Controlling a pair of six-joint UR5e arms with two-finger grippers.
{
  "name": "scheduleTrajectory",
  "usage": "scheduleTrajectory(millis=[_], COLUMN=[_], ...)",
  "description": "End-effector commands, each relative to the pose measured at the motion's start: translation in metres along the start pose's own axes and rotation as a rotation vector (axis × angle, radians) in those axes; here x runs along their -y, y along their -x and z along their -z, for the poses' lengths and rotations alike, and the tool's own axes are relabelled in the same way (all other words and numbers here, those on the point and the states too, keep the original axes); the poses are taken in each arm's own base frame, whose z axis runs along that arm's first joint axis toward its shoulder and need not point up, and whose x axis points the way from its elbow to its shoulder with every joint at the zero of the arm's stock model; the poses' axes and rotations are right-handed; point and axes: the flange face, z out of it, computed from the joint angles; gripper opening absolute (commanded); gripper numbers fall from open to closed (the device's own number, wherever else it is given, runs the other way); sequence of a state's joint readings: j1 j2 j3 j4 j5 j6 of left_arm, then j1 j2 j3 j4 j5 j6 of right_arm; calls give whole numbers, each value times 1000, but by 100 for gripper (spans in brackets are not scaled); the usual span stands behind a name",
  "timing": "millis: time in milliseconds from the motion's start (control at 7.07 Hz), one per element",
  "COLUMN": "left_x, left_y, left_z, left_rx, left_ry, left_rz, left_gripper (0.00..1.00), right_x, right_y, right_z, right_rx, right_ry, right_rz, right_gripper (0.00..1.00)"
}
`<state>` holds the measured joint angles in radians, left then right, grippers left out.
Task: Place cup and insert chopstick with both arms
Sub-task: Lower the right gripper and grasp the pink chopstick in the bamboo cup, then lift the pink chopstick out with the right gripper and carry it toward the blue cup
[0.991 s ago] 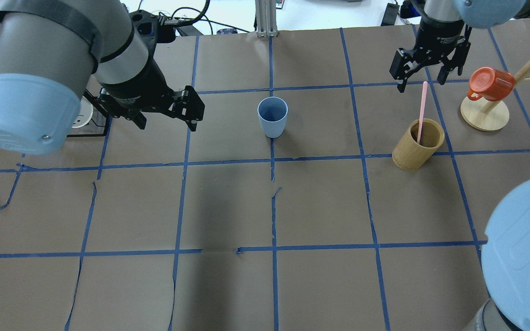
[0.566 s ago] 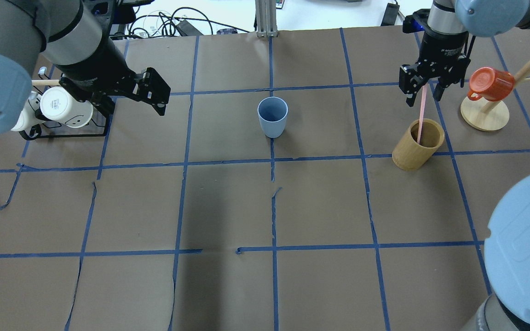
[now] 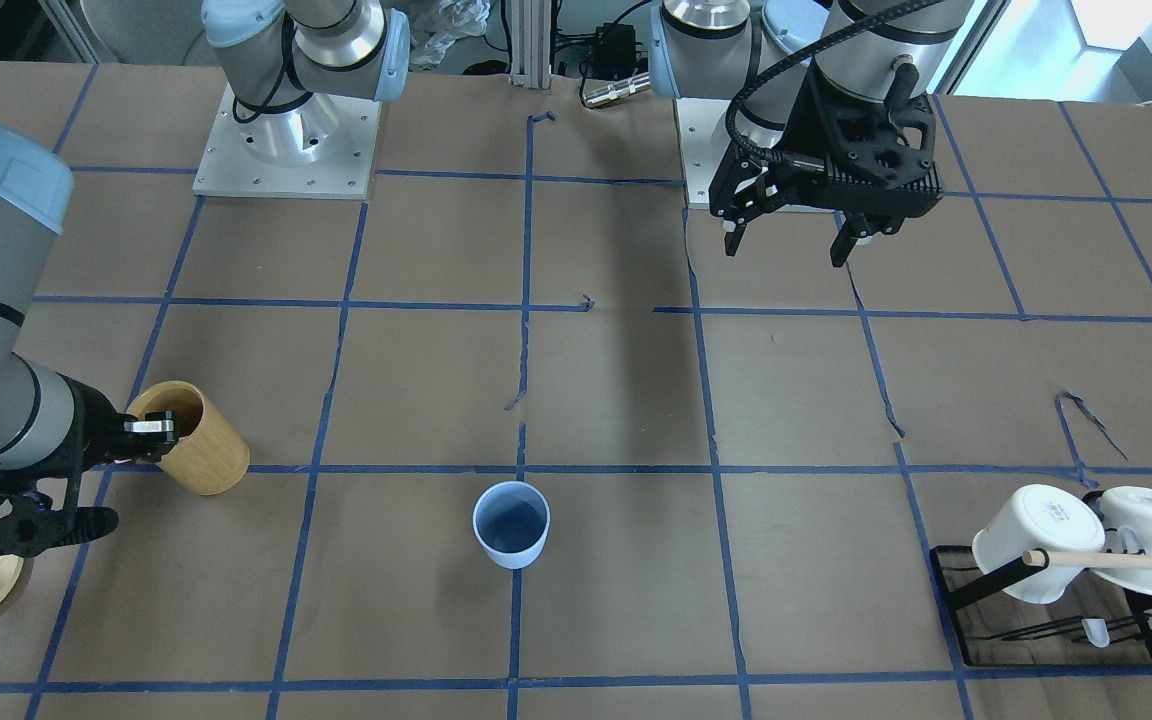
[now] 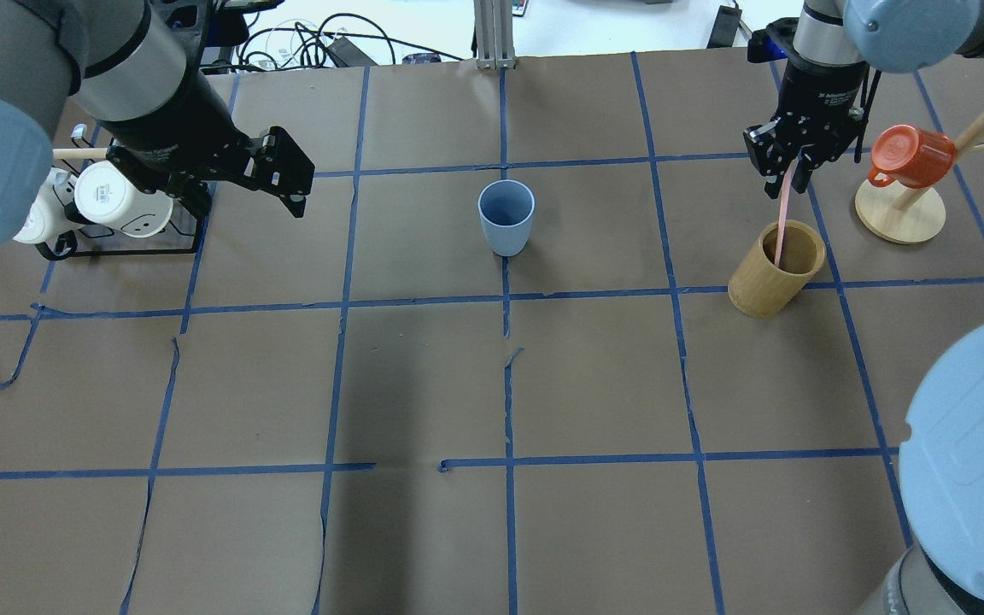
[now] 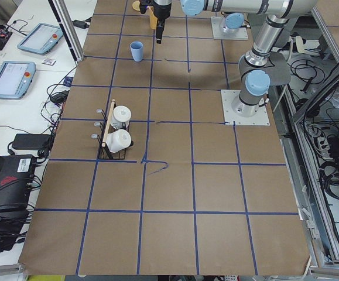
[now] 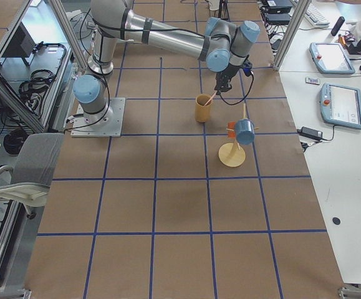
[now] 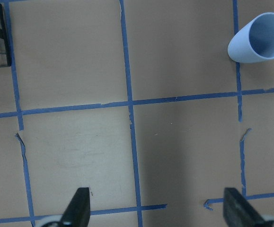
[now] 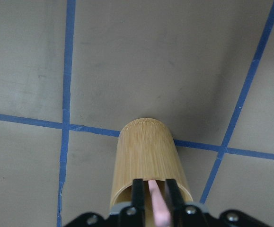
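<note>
The light-blue cup [image 4: 506, 216] stands upright and empty near the table's middle; it also shows in the front view [image 3: 511, 525] and the left wrist view [image 7: 260, 38]. One pale-pink chopstick [image 4: 782, 213] stands in the tan wooden holder [image 4: 776, 269]. My right gripper [image 4: 787, 181] is at the stick's top, above the holder. In the right wrist view, my right gripper [image 8: 154, 187] has its fingers closing around the stick [image 8: 158, 210]. My left gripper [image 4: 248, 203] is open and empty, well left of the cup, and it also shows in the left wrist view [image 7: 158, 213].
A black rack with white mugs [image 4: 112, 201] and a wooden rod stands at the far left, out in front of my left gripper. A wooden mug tree [image 4: 899, 213] holding an orange-red mug [image 4: 910, 156] stands right of the holder. The holder stands upright.
My left arm has drawn back to the left, away from the cup, uncovering the mug rack. My right gripper has come down onto the chopstick's top and is closing on it.
</note>
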<state>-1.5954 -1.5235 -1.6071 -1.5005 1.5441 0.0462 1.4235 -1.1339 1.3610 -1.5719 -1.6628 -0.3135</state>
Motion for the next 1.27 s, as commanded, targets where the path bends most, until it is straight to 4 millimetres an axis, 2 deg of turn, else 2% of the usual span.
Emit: scheduleTrajectory(millis=[0,142,283,425,566,708,849,991,1132], left_x=[-2,-3,-4,-5,-5,-6,-5,-5,-5], left_y=[1,1,1,1,1,1,1,1,3], left_z=[4,4,5,6,6,6,5,5,5], left_rx=[1,1,1,1,1,1,1,1,1], left_ry=[-5,-2,-5,-2,-2,-3,0,0,0], left_rz=[2,2,3,3,3,2,2,3,5], left_gripper=[100,100,100,100,100,100,100,100,100], right_x=[0,0,-4,-14,-32,-47,-65,-75,-72], right_y=[0,0,1,1,4,12,40,90,129], right_z=[6,8,19,50,95,125,162,191,207], right_rx=[2,5,3,-15,-33,-23,30,105,103], right_ry=[-14,-18,-35,-83,-150,-188,-289,-377,-452], right_rz=[-9,-14,-14,-19,-24,-17,14,25,3], right_gripper=[0,0,0,0,0,0,0,0,0])
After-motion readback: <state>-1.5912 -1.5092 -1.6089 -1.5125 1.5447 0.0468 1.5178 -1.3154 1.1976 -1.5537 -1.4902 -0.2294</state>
